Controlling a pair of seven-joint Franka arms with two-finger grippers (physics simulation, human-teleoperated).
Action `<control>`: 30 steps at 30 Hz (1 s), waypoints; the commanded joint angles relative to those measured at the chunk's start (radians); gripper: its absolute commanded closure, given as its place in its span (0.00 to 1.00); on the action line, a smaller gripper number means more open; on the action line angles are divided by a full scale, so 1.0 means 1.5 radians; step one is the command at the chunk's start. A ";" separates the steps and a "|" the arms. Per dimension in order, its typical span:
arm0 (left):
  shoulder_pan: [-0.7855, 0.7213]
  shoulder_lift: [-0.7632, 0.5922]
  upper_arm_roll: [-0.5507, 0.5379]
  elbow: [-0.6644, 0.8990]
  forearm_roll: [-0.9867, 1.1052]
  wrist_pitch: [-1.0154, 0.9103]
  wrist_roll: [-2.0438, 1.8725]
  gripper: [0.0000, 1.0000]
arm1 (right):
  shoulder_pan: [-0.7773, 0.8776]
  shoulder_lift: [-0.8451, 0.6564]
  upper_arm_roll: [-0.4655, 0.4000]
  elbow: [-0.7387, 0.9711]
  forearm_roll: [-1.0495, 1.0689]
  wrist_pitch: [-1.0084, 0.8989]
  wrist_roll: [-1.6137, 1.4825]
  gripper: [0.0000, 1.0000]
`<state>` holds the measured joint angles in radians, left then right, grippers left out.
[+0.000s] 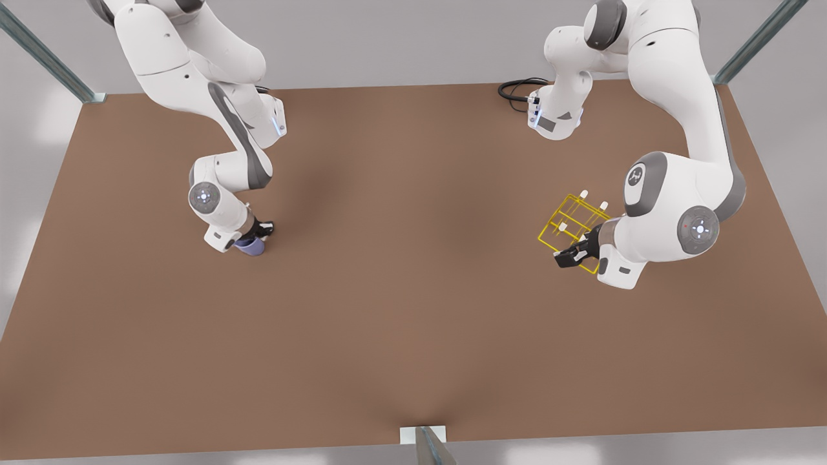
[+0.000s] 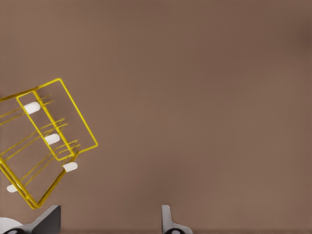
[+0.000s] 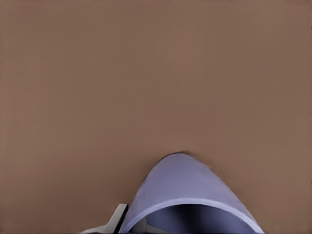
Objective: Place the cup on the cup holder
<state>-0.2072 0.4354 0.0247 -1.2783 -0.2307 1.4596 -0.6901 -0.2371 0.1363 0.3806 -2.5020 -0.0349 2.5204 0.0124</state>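
**Cup at one gripper, holder by the other**

At the front view's left, the right gripper (image 1: 254,236) points down at the table (image 1: 413,310), its fingers around the lavender cup (image 1: 251,245). The right wrist view looks into the cup's (image 3: 185,195) dark open mouth with one finger (image 3: 114,220) beside its wall; whether they pinch it I cannot tell. At the front view's right, the left gripper (image 1: 572,254) reaches low with fingers (image 2: 168,219) spread, the empty yellow cup holder (image 1: 574,227) just beside them.
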 commanded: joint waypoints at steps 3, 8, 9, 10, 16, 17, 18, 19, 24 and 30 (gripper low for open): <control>-0.001 -0.001 0.000 0.000 0.000 -0.001 0.000 0.00 | 0.002 -0.004 0.000 -0.004 -0.015 0.005 0.011 0.79; -0.006 0.000 0.000 -0.001 0.000 -0.001 -0.002 0.00 | 0.005 -0.073 0.001 -0.008 -0.015 -0.072 0.016 0.79; -0.006 0.000 0.000 -0.001 0.000 -0.001 -0.002 0.00 | 0.006 -0.094 0.005 -0.008 -0.015 -0.092 0.016 0.79; -0.006 0.000 0.000 -0.001 0.000 -0.001 -0.002 0.00 | 0.006 -0.108 0.011 -0.008 -0.015 -0.105 0.016 0.79; -0.005 0.014 0.001 0.017 -0.006 0.040 0.001 0.00 | 0.072 -0.024 0.028 0.175 0.032 -0.214 0.069 0.79; -0.006 0.014 0.000 0.017 0.014 0.071 0.002 0.00 | 0.101 0.002 0.029 0.208 0.076 -0.212 0.079 0.79; -0.006 0.011 -0.003 0.018 0.029 0.099 0.002 0.00 | 0.129 0.022 0.029 0.236 0.108 -0.212 0.103 0.79; -0.014 0.007 -0.003 0.019 0.033 0.111 0.002 0.00 | 0.157 0.046 0.029 0.268 0.148 -0.208 0.110 0.79; -0.050 0.000 -0.003 0.039 0.104 0.099 0.102 0.00 | 0.251 0.170 0.025 0.437 0.281 -0.181 0.143 0.79; -0.049 -0.011 -0.003 0.039 0.102 0.035 0.101 0.00 | 0.330 0.337 0.033 0.588 0.396 -0.079 0.156 0.79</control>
<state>-0.2812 0.4217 0.0194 -1.2200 -0.0850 1.5477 -0.6275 0.2448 0.6353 0.4373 -1.6259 0.4873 2.3340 0.1218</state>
